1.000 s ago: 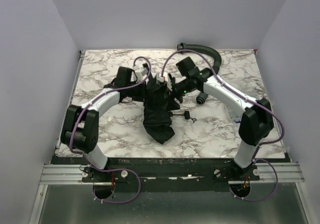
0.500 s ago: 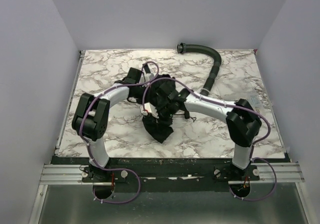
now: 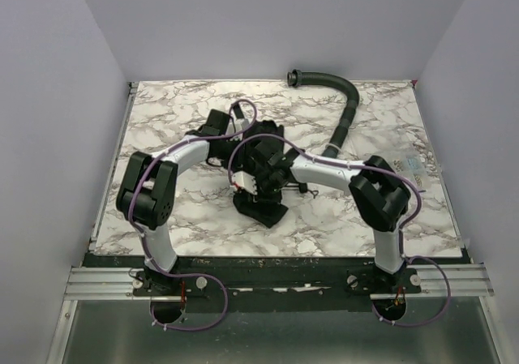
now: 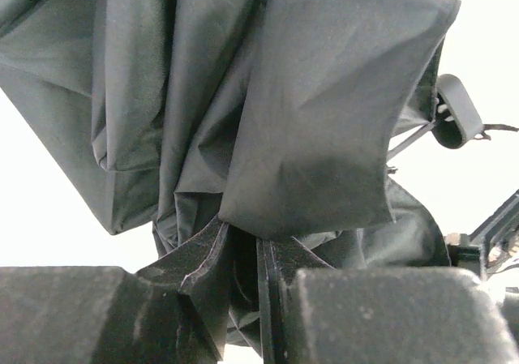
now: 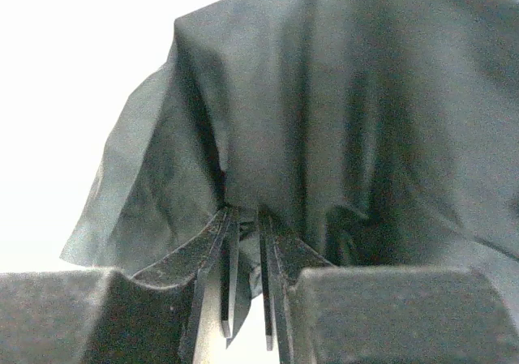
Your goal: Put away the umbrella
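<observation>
The umbrella [image 3: 262,210] is a crumpled black fabric bundle in the middle of the marble table [image 3: 162,113]. My left gripper [image 3: 243,148] is at the bundle's left side. In the left wrist view it [image 4: 243,254] is shut on a fold of the umbrella's fabric [image 4: 308,129]. My right gripper [image 3: 255,182] lies on the bundle from the right. In the right wrist view it [image 5: 243,230] is pinched shut on the umbrella's fabric [image 5: 365,113]. The thin shaft with its small black handle sticks out on the right.
A curved black corrugated hose [image 3: 345,109] lies at the back right of the table. A small black strap piece [image 3: 306,190] lies just right of the bundle. Grey walls close in the table on the left, back and right.
My right arm swung from the back right down onto the umbrella and took hold of its fabric. The long front tail of the bundle has been drawn in shorter. The left arm shifted slightly.
</observation>
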